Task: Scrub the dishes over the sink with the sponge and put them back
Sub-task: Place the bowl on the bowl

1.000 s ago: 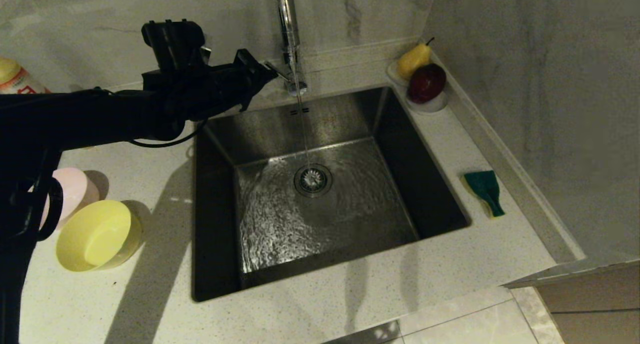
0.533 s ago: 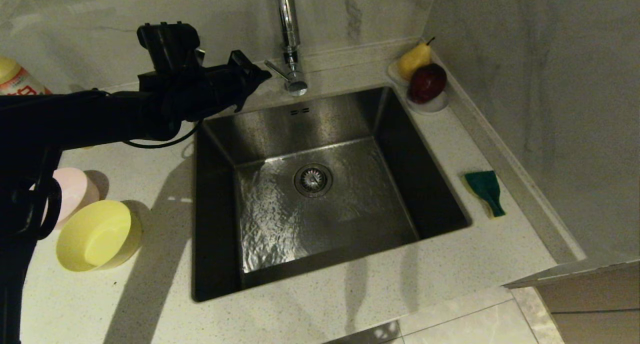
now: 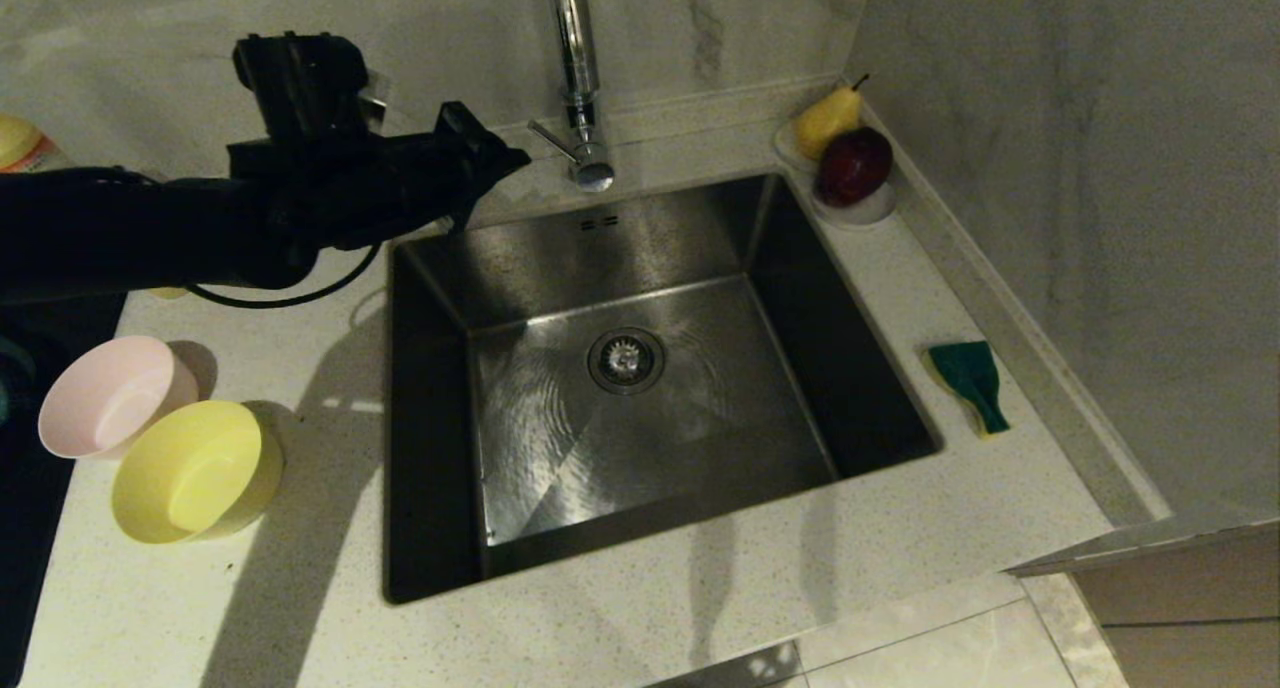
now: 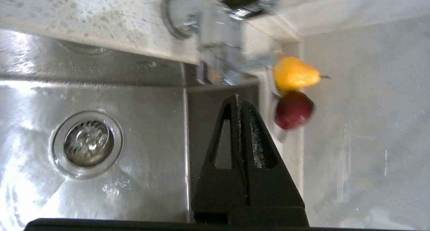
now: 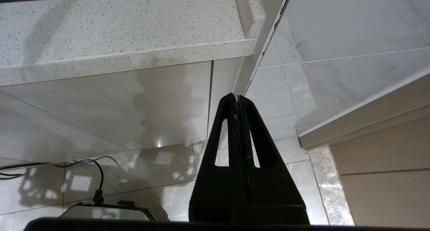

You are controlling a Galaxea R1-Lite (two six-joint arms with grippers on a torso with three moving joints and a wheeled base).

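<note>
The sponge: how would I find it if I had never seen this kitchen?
Start at the steel sink set in the speckled counter. On the counter strip to its right, by the marble wall, lies the sponge, alone. Its dark green face is up with a thin yellow edge beneath, unlike the yellow pear and dark red fruit at the far corner.

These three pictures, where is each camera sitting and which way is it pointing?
Head view: on the robot's head, looking down at the sink, tap, pink bowl, yellow bowl and sponge; its left arm shows.
Left wrist view: behind the shut left claw, facing the drain, pear and dark red fruit.
Right wrist view: behind the shut right claw, low, facing the counter edge and floor.
Head and left wrist views share sink, tap and fruit.
</note>
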